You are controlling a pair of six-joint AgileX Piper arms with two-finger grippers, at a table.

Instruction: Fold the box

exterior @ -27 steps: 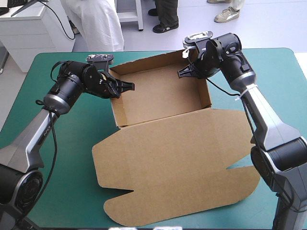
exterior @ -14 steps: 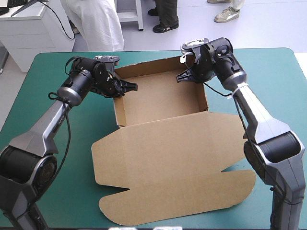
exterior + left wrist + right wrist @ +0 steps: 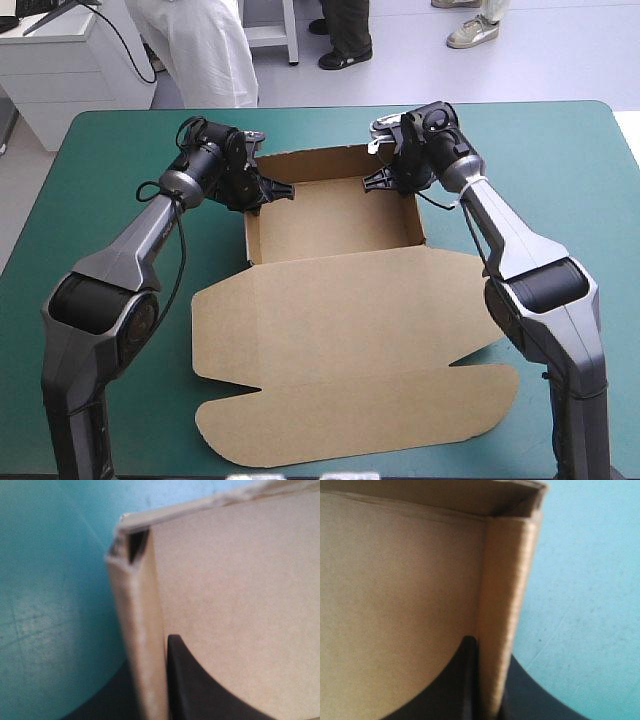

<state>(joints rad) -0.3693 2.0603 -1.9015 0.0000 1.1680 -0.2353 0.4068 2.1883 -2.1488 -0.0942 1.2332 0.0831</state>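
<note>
With the left wall of the box (image 3: 340, 300) clamped by the left gripper (image 3: 272, 190) and its right wall by the right gripper (image 3: 372, 181), both walls are best squeezed evenly and kept upright; the box is sat far-centre on the table (image 3: 90, 170), long axis left-to-right, lid laid flat nearward, tray opened upward.

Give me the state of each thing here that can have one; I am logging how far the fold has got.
box: open tray, walls raised, resting on the teal-green cover.
lid: flat on the cover, flaps spread, on the tray's near side.
left claw: shut on the box's left wall near the far corner.
right claw: shut on the box's right wall near the far corner.
</note>
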